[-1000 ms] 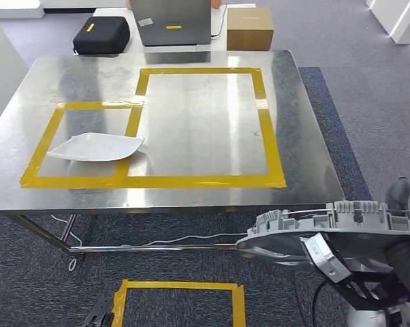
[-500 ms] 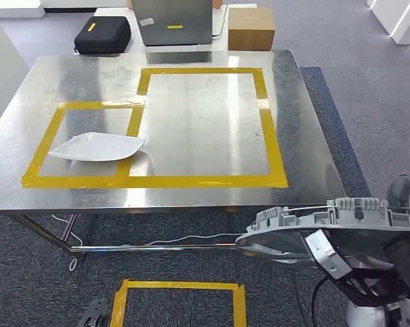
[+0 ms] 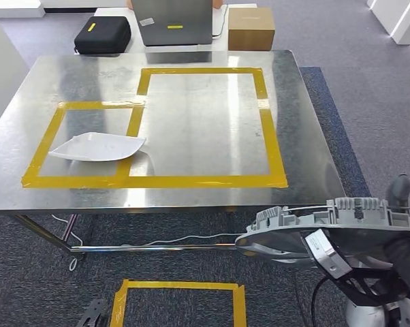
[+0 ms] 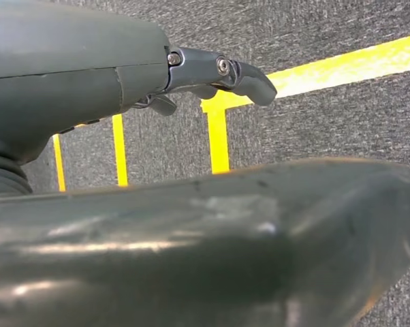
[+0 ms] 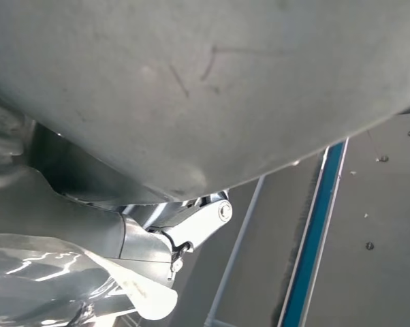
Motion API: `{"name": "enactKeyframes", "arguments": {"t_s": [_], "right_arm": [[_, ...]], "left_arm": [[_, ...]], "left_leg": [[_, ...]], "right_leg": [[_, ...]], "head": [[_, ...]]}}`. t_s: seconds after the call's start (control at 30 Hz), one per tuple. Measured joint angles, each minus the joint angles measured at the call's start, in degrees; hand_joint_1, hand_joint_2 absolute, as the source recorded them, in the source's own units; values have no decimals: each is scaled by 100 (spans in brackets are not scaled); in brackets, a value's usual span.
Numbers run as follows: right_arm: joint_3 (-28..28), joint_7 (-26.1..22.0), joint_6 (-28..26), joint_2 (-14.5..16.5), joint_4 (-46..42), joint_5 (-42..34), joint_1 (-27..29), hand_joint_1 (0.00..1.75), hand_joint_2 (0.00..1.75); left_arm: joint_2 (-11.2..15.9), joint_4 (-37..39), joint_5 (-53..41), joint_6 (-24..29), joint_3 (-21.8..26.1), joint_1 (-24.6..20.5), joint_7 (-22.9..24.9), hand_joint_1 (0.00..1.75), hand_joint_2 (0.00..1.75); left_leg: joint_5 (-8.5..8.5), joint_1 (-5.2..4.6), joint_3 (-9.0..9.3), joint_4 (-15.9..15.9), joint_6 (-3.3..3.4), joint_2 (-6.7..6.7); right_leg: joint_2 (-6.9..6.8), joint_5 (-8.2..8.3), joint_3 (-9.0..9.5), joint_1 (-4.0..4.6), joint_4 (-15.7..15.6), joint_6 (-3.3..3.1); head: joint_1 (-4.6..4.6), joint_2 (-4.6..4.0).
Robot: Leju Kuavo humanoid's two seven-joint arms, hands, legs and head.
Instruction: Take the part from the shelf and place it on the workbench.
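At the lower right of the head view, nearest the robot, the part, a large grey moulded piece with ribbed fins along its upper edge, is carried flat in the air, short of the near edge of the workbench and over the carpet. It touches no surface. The right hand shows there as a dark thumb-like tip standing up behind the part's far right end and a dark body below the part; in the right wrist view the part's pale underside lies close over the hand and one silvery finger reaches along beneath it, so the hand appears to hold the part from below, though the grasp itself is hidden.

In the left wrist view the left hand hangs above the carpet and its yellow floor tape, one dark finger stretched out straight with nothing in it; how the other fingers lie cannot be told.

Further up the frame, the steel workbench carries two yellow-taped rectangles. A white curved piece lies in the smaller rectangle, centre left. The larger rectangle, at the centre, is bare.

By this showing the part is already off the shelf and brought close. What is left is to carry it over the bench, probably to the larger rectangle, set it down and let go.
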Motion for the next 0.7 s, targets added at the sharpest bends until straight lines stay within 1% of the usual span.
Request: {"name": "enactKeyframes", "arguments": {"t_s": [0.37, 0.4, 0.43, 0.47, 0.5, 0.53, 0.57, 0.63, 0.67, 0.7], "right_arm": [[0, -22, 0, 0, 52, 0, -4, 175, 175], [1, -26, 0, 0, 54, 0, -6, 175, 175], [2, -29, 0, 1, 55, 0, -9, 175, 175], [5, -33, 0, 1, 55, 1, -11, 175, 175], [10, -39, 0, 1, 57, 2, -15, 175, 175], [14, -43, 0, 1, 59, 2, -23, 175, 175], [15, -46, 0, 1, 63, 1, -32, 175, 175], [11, -49, 0, 0, 82, -2, -49, 175, 175], [8, -49, 0, 0, 96, -2, -52, 175, 175], [5, -49, 0, 0, 111, -2, -53, 175, 175]], "left_arm": [[0, -4, -28, -16, 16, 5, -51, 0, 0], [7, -5, -27, -19, 20, 6, -57, 0, 0], [14, -6, -24, -23, 26, 7, -64, 0, 0], [18, -8, -19, -30, 30, 8, -72, 0, 0], [16, -10, -12, -38, 34, 10, -80, 0, 0], [7, -11, -6, -44, 37, 8, -86, 0, 0], [-2, -13, -2, -48, 38, 6, -89, 0, 0], [-9, -14, -1, -55, 46, 8, -91, 0, 0], [-9, -15, -1, -60, 57, 16, -91, 0, 0], [-10, -14, -1, -66, 70, 25, -91, 0, 0]], "left_leg": [[-2, -1, -1, 3, 0, 0], [-9, -7, -6, 10, 17, -2], [-9, -16, -6, -4, 50, -5], [15, -13, 27, -67, 93, -11], [60, 3, 84, -173, 132, -18], [121, 30, 152, -296, 160, -23], [176, 65, 211, -398, 169, -29], [208, 108, 243, -461, 160, -36], [199, 127, 242, -456, 140, -42], [180, 152, 243, -440, 108, -47]], "right_leg": [[-1, 2, 1, -3, -2, 1], [-8, 11, 5, -14, -15, 16], [-17, 26, 16, -23, -41, 37], [-24, 39, 34, -23, -79, 61], [-4, 37, 41, -23, -95, 88], [44, -18, 13, -20, -32, 106], [102, -127, -78, -23, 155, 126], [192, -437, -422, -73, 839, 190], [201, -535, -599, -106, 1160, 234], [199, -532, -698, -146, 1316, 282]], "head": [[0, 0], [-1, 0], [-8, 0], [-18, 0], [-18, 0], [-19, 0], [-10, 0], [0, 0], [2, 0], [0, 0]]}}
